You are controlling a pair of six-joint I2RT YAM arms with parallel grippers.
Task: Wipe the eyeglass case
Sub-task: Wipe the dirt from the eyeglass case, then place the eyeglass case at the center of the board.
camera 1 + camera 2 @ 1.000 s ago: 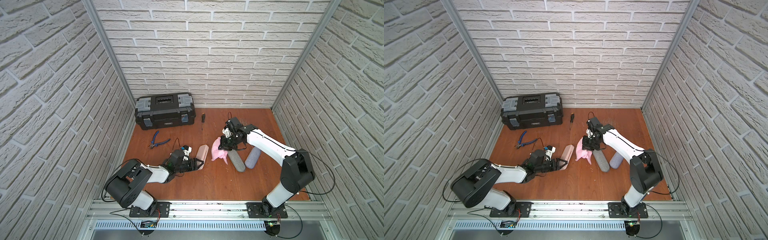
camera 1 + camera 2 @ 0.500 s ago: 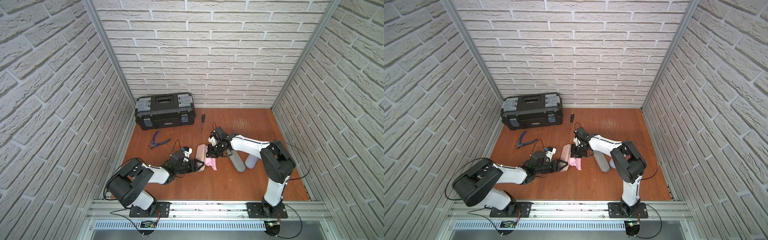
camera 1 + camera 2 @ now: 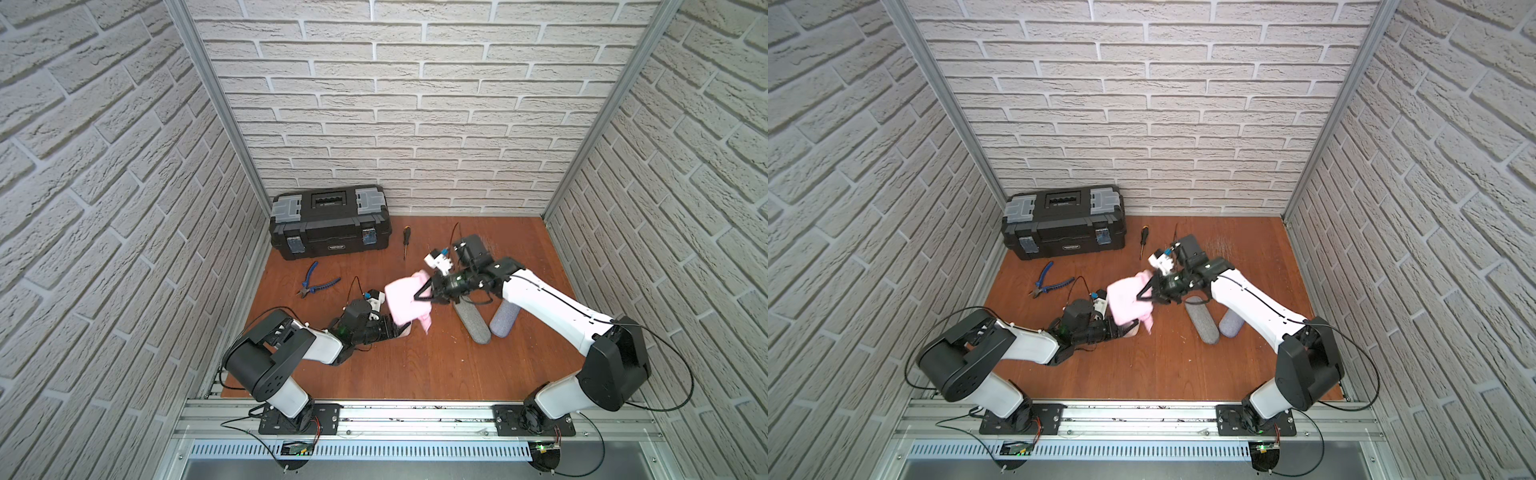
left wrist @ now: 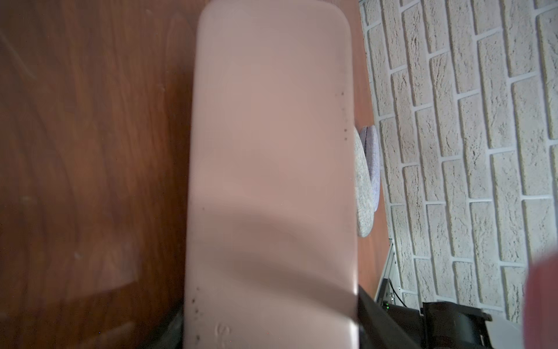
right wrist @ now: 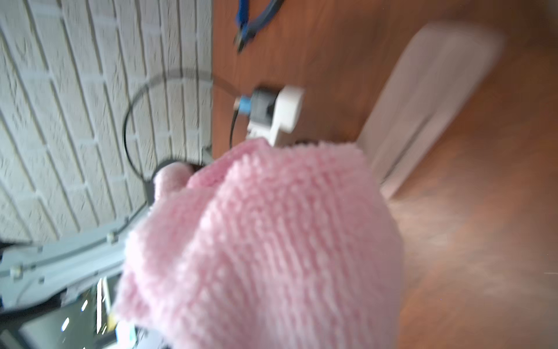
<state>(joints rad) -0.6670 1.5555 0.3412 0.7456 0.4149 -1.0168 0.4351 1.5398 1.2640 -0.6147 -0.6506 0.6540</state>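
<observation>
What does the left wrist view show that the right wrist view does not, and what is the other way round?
Only the left wrist view shows two grey cases beyond the eyeglass case. Only the right wrist view shows the pink cloth up close, blue pliers and a white camera mount. Both show the eyeglass case, the wooden floor and the brick wall.

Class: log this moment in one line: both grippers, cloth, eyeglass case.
left gripper: shut on eyeglass case | right gripper: shut on pink cloth | cloth: above case, contact unclear
</observation>
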